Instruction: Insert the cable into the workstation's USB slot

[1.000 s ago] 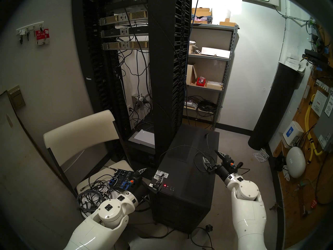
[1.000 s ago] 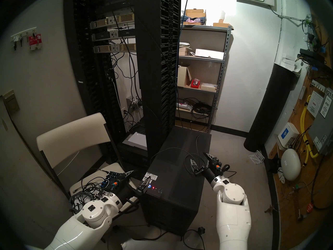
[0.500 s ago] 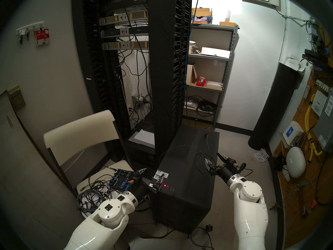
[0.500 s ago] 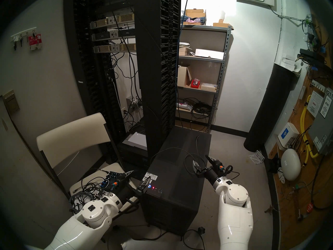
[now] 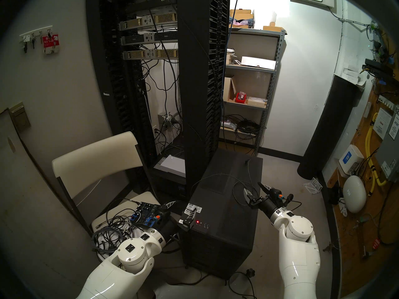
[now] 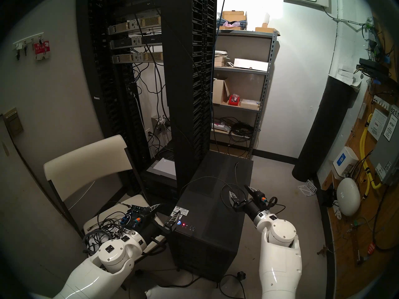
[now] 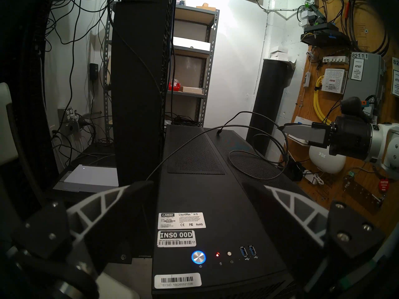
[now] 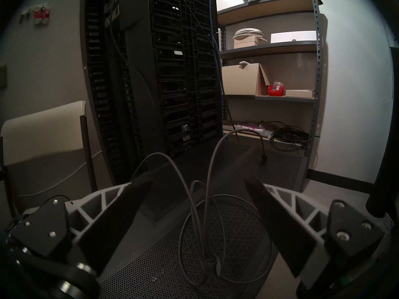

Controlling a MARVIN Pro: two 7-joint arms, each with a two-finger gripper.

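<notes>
Two grippers sit over the workstation [image 5: 222,208], a black tower case with mesh panels on its top, and neither has hold of anything. The right gripper [image 5: 253,187] is at the right edge of the workstation's top, about midway along its length, jaws spread wide. In the right wrist view its fingers [image 8: 121,208] straddle the loose coils of the cable [image 8: 207,205] without touching them. The cable lies on the workstation's top panel: a thin strand comes in from the server rack [image 5: 194,76] side, crosses the mesh, loops near the right edge, then arches up and back down. Its plug end [image 5: 246,162] rests on the far part of the workstation's top, well apart from the two USB ports [image 7: 247,251] on the near edge. A small tie [image 8: 210,262] appears to bunch the strands at the near end of the coil, though the dim view leaves this uncertain. The left gripper [image 5: 183,206] is at the workstation's near left corner, jaws also wide apart. In the left wrist view its fingers [image 7: 121,197] frame the white barcode stickers [image 7: 181,220], the lit blue power button [image 7: 198,257] and the red light [image 7: 217,254]. The audio mixer [image 5: 146,213] sits on a chair [image 5: 95,154] left of the workstation, among tangled cords [image 5: 110,233].
</notes>
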